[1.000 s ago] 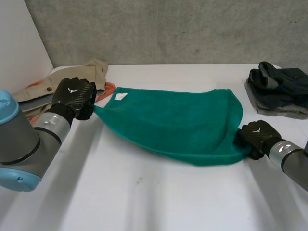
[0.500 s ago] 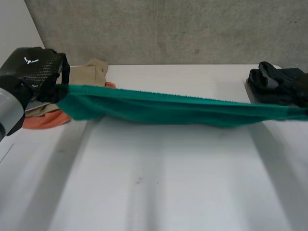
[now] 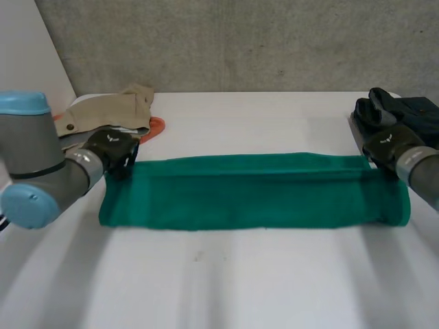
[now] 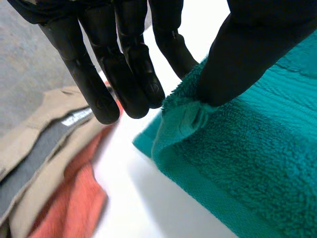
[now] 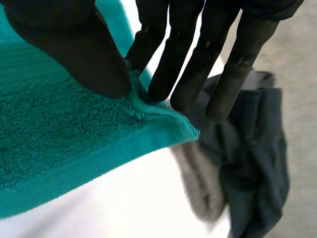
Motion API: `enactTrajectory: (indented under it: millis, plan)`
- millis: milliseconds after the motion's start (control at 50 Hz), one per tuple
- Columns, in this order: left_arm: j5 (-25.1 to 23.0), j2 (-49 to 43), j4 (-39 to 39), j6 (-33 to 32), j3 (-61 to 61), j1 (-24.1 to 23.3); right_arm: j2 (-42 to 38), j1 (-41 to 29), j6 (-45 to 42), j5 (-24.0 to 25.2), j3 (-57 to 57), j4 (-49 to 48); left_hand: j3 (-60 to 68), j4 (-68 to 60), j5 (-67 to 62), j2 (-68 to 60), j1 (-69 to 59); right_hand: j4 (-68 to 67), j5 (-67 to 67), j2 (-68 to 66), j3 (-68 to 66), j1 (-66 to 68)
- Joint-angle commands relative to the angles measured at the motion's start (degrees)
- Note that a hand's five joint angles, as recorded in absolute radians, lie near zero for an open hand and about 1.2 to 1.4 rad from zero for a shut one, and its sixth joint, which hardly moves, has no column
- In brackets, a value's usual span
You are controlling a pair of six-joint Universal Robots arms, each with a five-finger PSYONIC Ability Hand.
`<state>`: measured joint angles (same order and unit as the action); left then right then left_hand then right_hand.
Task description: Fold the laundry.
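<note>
Lowered since half a second ago, the green towel [image 3: 254, 192] is still being folded, a long band across the middle of the table [image 3: 240, 281]. At its far left corner the left hand [image 3: 113, 151] pinches it; at its far right corner the right hand [image 3: 387, 145] does likewise. Judgement: first fold under way; cross folds and the beige pile [image 3: 103, 113] remain.

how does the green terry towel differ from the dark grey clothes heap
The green terry towel is being folded into a long band; the dark grey clothes heap sits bunched, smaller. The left hand and right hand pinch the towel's corners; neither grips the heap. Both rest on the white table.
</note>
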<state>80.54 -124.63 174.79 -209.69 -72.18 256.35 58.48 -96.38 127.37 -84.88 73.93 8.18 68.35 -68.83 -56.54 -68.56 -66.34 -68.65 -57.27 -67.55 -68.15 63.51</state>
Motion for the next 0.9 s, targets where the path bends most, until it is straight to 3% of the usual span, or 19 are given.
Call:
enactTrajectory:
  millis: [20,120,280,300,320,360,380,440,560,620,680,760,900]
  plan:
    - [1.7,-8.1,7.2,-0.2,10.1,-1.1,-8.1,-2.2,0.9,0.2,-4.6,-13.3,11.6,-11.2,-13.5,-11.4,-13.7,-11.3,-12.7,-12.4,-11.9,16.5]
    - [3.9,-14.3,12.2,-0.7,17.0,-2.5,-14.1,-3.1,0.9,0.1,-9.4,-18.6,11.6,-11.2,-13.5,-11.4,-13.7,-11.3,-12.7,-12.4,-11.9,16.5]
    - [4.1,-21.0,13.1,-0.7,24.0,-3.4,-22.1,-3.5,1.4,-0.2,-16.7,-24.7,11.6,-11.2,-13.5,-11.4,-13.7,-11.3,-12.7,-12.4,-11.9,16.5]
    - [4.0,-21.2,13.1,-0.7,24.2,-3.6,-23.2,-3.6,1.7,-1.1,-18.0,-26.0,-14.8,15.3,13.0,15.0,12.8,24.2,22.8,23.1,23.7,-19.1]
    - [3.7,-21.3,13.3,-0.7,24.1,-4.1,-23.7,-3.8,1.8,-1.8,-18.6,-26.4,-58.4,58.8,56.5,58.6,56.3,58.2,56.8,57.1,57.7,-53.1]
    - [3.7,-21.0,13.6,-0.7,23.9,-4.7,-23.8,-4.3,2.7,-4.4,-19.2,-27.0,-47.1,47.5,45.3,47.3,45.1,58.7,57.3,57.6,58.1,-53.5]
    - [3.7,-20.8,14.3,-0.5,23.8,-5.2,-23.4,-4.5,3.1,-5.0,-19.2,-26.9,-58.4,58.8,56.5,58.6,56.3,58.7,57.3,57.6,58.1,-53.5]
    - [3.9,-19.2,14.6,-0.3,22.2,-5.9,-19.7,-4.8,7.2,-6.7,-16.9,-26.3,-58.4,58.8,56.5,58.6,56.3,58.7,57.3,57.6,58.1,-53.5]
    - [3.7,-8.5,14.6,0.6,12.4,-5.9,-2.9,-2.7,18.5,-0.9,-3.0,-17.9,-58.4,58.8,56.5,58.6,56.3,58.7,57.3,57.6,58.1,-53.5]
    - [3.7,-2.8,14.6,1.6,5.5,-5.9,1.3,0.6,21.9,2.6,1.7,-12.4,-58.4,58.8,56.5,58.6,56.3,55.2,53.8,54.1,54.7,-50.1]
    - [3.4,0.1,14.8,2.8,1.3,-5.8,2.5,4.5,23.9,5.8,5.3,-6.6,-58.4,58.8,56.5,58.6,56.3,45.0,43.6,43.9,44.5,-39.8]
    - [3.1,3.0,15.8,4.8,-4.6,-5.6,2.5,7.3,23.5,8.9,8.5,-2.0,-58.4,58.8,56.5,58.6,56.3,42.8,41.4,41.7,42.3,-37.6]
    - [3.0,3.3,18.2,5.4,-8.2,-5.9,-0.4,9.9,23.2,10.9,10.7,-6.1,-58.4,58.8,56.5,58.6,56.3,39.4,38.0,38.3,38.9,-34.3]
